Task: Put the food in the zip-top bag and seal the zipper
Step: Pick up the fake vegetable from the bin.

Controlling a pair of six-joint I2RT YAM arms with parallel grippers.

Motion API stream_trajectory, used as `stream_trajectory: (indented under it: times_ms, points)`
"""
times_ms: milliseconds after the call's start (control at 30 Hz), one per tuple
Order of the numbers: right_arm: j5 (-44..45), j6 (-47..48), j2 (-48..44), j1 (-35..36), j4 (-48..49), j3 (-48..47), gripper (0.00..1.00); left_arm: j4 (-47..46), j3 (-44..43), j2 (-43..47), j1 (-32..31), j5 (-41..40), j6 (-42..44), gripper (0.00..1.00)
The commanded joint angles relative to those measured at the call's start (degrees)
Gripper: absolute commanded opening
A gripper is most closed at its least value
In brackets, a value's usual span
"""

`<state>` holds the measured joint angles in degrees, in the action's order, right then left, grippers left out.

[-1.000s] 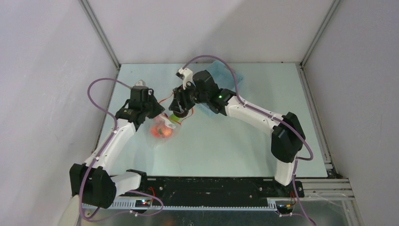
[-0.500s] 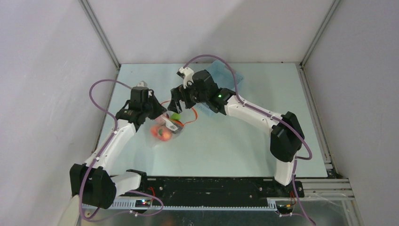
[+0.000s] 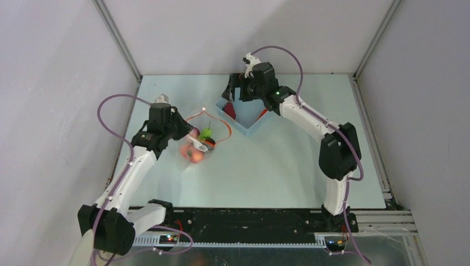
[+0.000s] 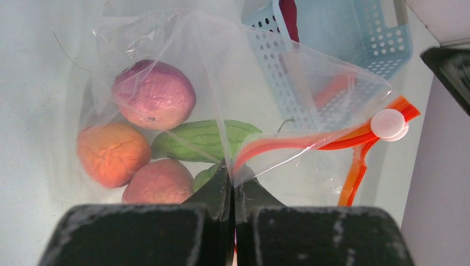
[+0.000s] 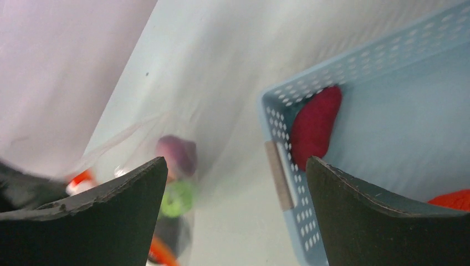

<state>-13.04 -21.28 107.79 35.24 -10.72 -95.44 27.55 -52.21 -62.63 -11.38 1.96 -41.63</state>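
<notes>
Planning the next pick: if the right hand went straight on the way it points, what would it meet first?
Probably the near wall of the light-blue basket, by the red food piece inside; depth is unclear.

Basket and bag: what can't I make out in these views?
- Top external: the right arm covers the far part of the basket, hiding what lies there.
- Right wrist: the orange-red piece is cut off by the lower right edge; the zip-top bag is blurred.
- Left wrist: the left gripper blocks the bag's near part and the zipper's near end.

No text, label, brand or number is readable anywhere here.
</notes>
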Motion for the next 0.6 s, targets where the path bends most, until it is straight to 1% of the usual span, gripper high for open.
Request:
stream_trajectory:
  times_ms: [0,167,333,467,567]
  points:
    - [3.2,-2.4,6.7,-2.4,-3.9,-8.6,0.99,-0.9,0.8,2.8,0.5,-3.2,-0.5,0.0]
    - [6.6,-1.2,16.6,-3.6,-7.8,-17.1,0.99,-0.3,0.9,2.7,0.5,-5.1,-0.3,0.0]
    - [7.4,-3.4,26.3,-3.6,-10.3,-25.7,0.98,0.0,0.7,2.4,0.5,-6.6,0.1,0.0]
    - [5.5,-5.3,31.3,-3.4,-11.8,-30.1,0.97,-0.2,0.9,2.1,0.5,-7.1,0.3,0.0]
    - [5.0,-5.7,32.6,-2.9,-12.8,-31.0,0.97,0.0,0.7,1.7,0.5,-7.3,0.5,0.0]
